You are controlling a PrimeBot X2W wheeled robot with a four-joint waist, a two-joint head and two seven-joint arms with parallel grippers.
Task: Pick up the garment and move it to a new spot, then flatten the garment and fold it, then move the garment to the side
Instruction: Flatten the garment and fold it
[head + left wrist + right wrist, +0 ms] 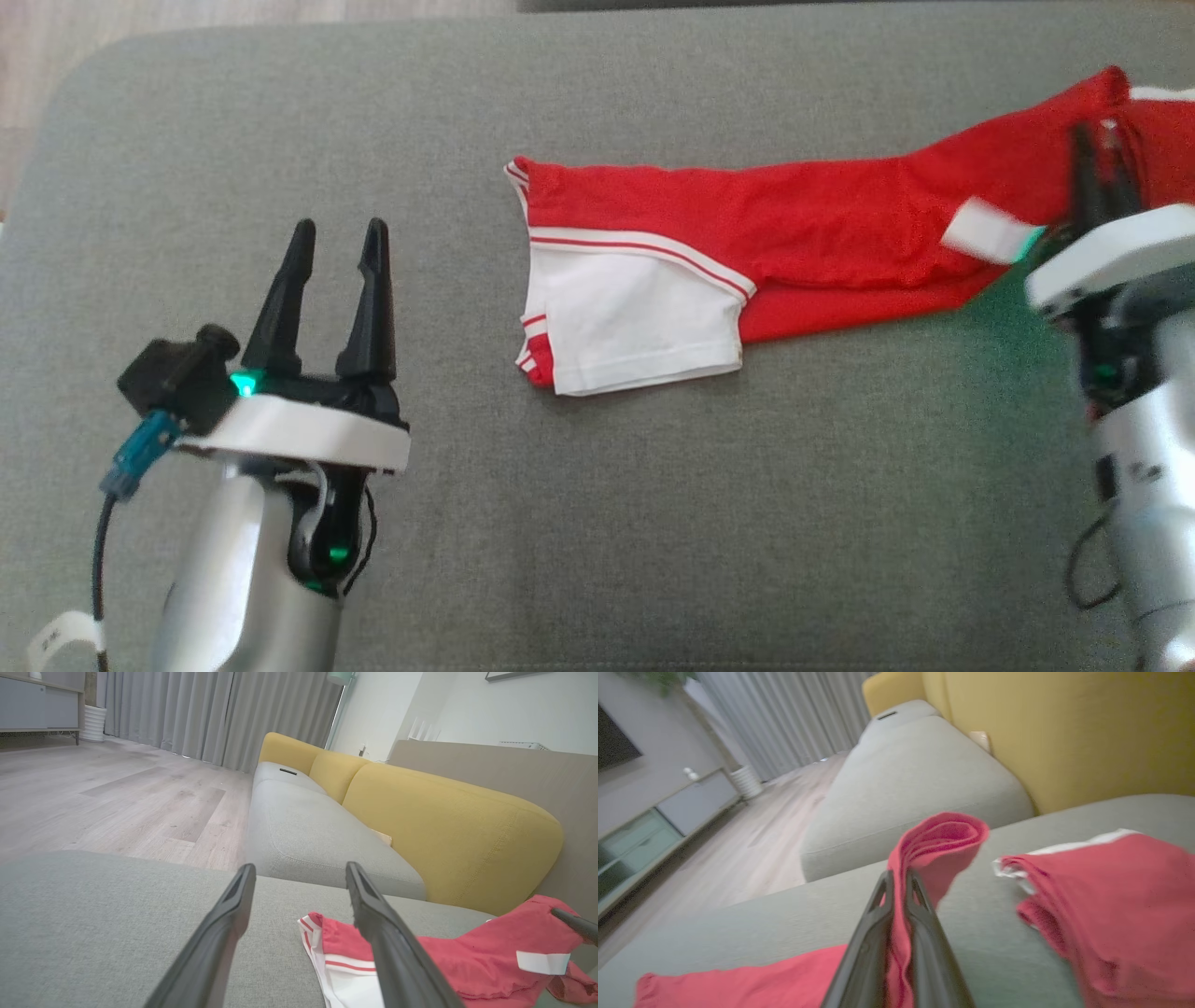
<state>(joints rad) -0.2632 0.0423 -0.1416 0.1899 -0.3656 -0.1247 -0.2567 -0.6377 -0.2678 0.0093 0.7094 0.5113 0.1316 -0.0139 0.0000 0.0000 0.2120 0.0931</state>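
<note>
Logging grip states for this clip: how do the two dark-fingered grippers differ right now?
The left gripper stands open, nothing between its fingers; the right gripper is shut on a raised fold of the red and white fabric garment. The left is over bare grey cushion, apart from the garment; the right is at its red end. Both have two long dark fingers.

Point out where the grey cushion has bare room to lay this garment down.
Bare: the near stretch of the grey cushion below the garment; the far strip above it; the left end around the open left gripper. Crowded: the right end, where the right gripper pinches bunched red cloth.
</note>
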